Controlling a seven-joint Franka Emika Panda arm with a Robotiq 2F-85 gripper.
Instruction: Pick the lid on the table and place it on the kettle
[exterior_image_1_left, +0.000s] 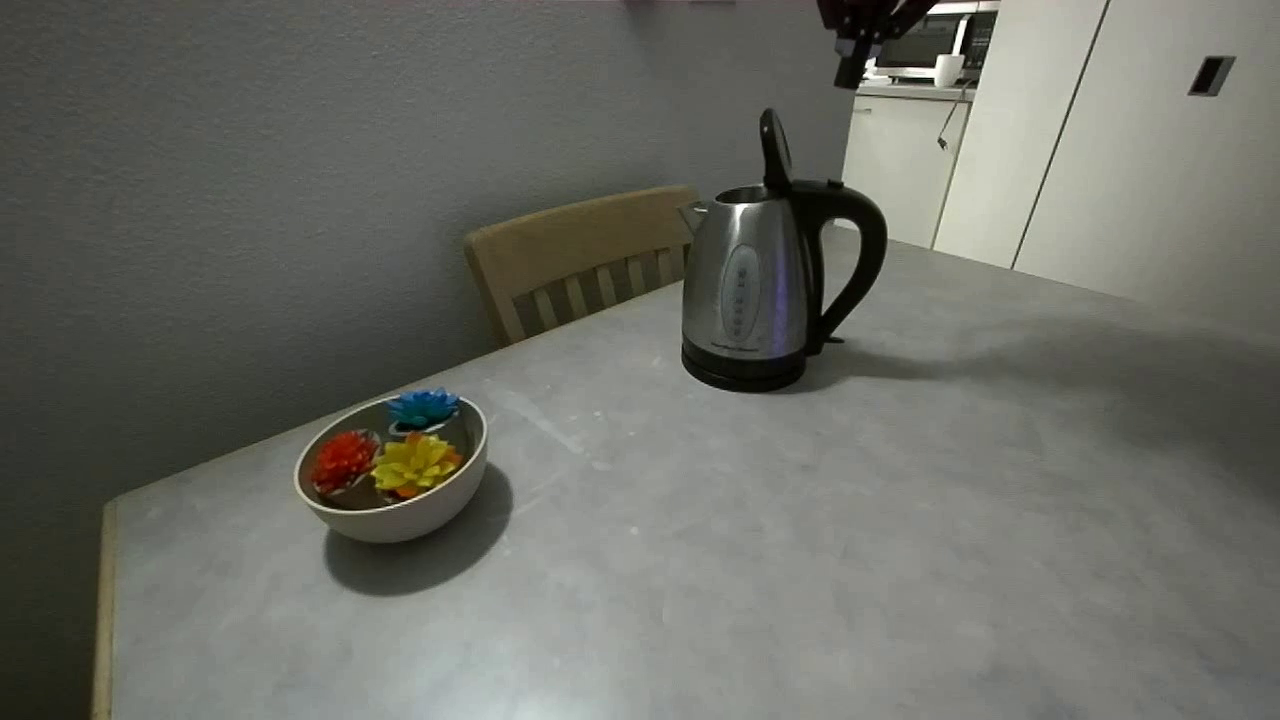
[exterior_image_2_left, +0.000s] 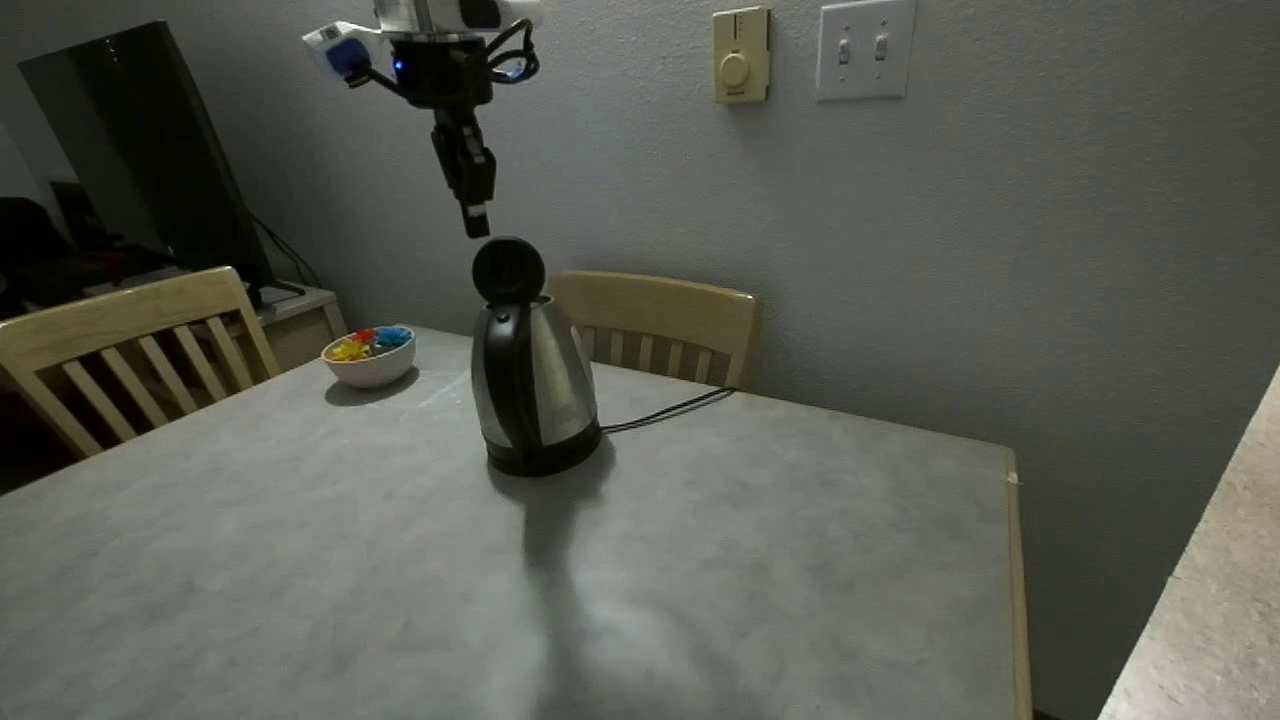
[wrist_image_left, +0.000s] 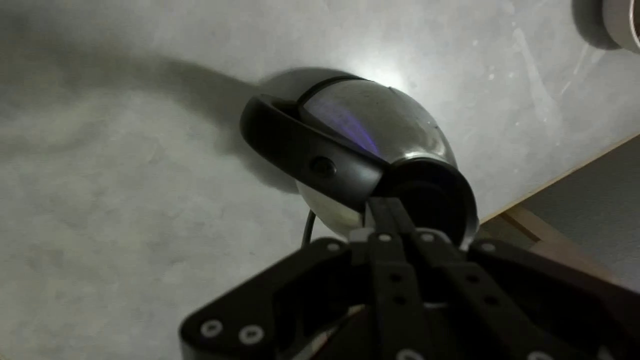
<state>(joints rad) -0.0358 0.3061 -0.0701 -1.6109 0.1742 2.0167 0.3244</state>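
The steel kettle (exterior_image_1_left: 765, 270) stands upright on the grey table (exterior_image_1_left: 700, 560); it also shows in an exterior view (exterior_image_2_left: 562, 375) and the wrist view (wrist_image_left: 370, 112). The round black lid (exterior_image_1_left: 775, 150) is at the kettle's top, above the handle's upper end, tilted up nearly upright with the mouth open. The lid also shows in an exterior view (exterior_image_2_left: 508, 268) and the wrist view (wrist_image_left: 437, 192). My gripper (exterior_image_2_left: 478, 228) is above the lid, apart from it, pointing down. In the wrist view its fingertips (wrist_image_left: 384, 201) are together, with nothing seen between them. No lid lies on the visible table.
A white bowl (exterior_image_1_left: 415, 522) of colourful flower-like items stands near the table's far edge. A wooden chair (exterior_image_1_left: 590, 225) is behind the kettle. A black cord (exterior_image_2_left: 670, 408) runs from the kettle base to the table edge. The wall (exterior_image_2_left: 1000, 250) is behind.
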